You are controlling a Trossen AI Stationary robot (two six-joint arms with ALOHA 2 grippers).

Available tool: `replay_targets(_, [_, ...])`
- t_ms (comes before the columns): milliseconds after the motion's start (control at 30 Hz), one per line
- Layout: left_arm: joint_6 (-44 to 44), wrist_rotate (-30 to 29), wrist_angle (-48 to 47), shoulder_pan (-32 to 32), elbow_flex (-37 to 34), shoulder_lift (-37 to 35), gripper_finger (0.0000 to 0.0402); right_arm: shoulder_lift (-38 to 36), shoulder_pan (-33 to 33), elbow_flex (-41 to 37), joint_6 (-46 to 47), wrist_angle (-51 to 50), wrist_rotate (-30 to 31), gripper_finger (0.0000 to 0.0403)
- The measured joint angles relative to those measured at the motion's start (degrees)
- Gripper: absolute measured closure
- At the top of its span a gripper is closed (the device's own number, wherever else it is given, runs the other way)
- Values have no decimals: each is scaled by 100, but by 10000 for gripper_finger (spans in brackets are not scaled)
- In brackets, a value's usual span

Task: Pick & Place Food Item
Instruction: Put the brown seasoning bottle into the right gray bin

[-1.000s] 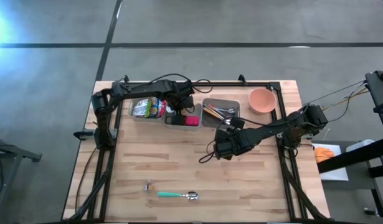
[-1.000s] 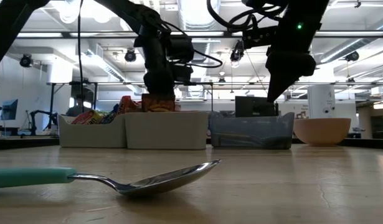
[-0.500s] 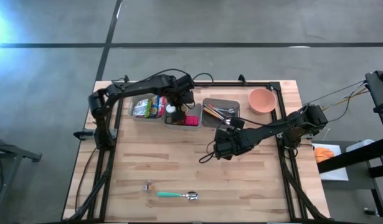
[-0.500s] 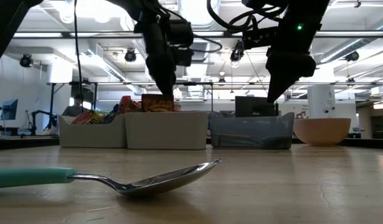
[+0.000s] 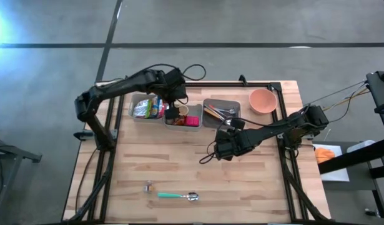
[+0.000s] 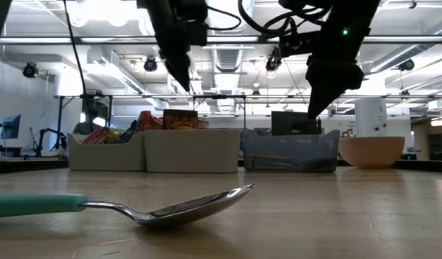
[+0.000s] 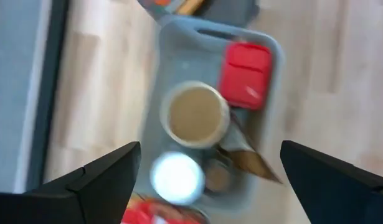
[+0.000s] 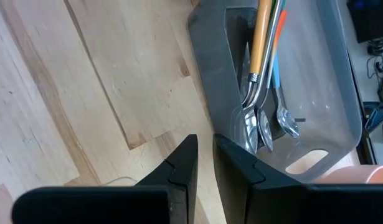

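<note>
Two pale bins hold food. The left bin point(image 5: 147, 108) has colourful packets. The middle bin point(image 5: 183, 117) holds a red box point(image 7: 244, 73), a tan round cup point(image 7: 195, 116), a white round lid point(image 7: 175, 177) and a brown packet point(image 7: 248, 160); the packet's top point(image 6: 180, 119) shows above the bin wall. My left gripper point(image 5: 174, 107) hangs open high above the middle bin point(image 6: 181, 75), with nothing between its fingers point(image 7: 104, 180). My right gripper point(image 5: 221, 149) hovers shut over the bare table next to the cutlery bin point(image 8: 291, 93), also empty.
A grey bin point(image 5: 221, 112) with cutlery stands right of the food bins, and a pink bowl point(image 5: 263, 100) sits at the far right. Near the front edge lie a teal-handled spoon point(image 5: 176, 196) and a small object point(image 5: 148, 185). Bare wood spans the table's middle.
My left gripper has risen from just above the middle bin to well above it, staying open and empty. The brown packet and the other food have stayed in the bin.
</note>
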Motion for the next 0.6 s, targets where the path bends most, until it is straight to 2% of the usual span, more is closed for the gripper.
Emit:
replay_targets(200, [-830, 234, -764, -419, -169, -275, 11, 0, 0, 0, 0, 79, -2, 356])
replay_targets(433, [-1657, 232, -879, -1511, -754, -669, 11, 0, 0, -2, 6, 117, -11, 356])
replay_targets(533, [-2621, 14, -593, -1980, -1009, -856, 11, 0, -2, 5, 84, 119, -150, 356])
replay_targets(600, [-3840, -351, -341, -2263, -1222, -968, 11, 0, -2, 47, 97, 130, -268, 356])
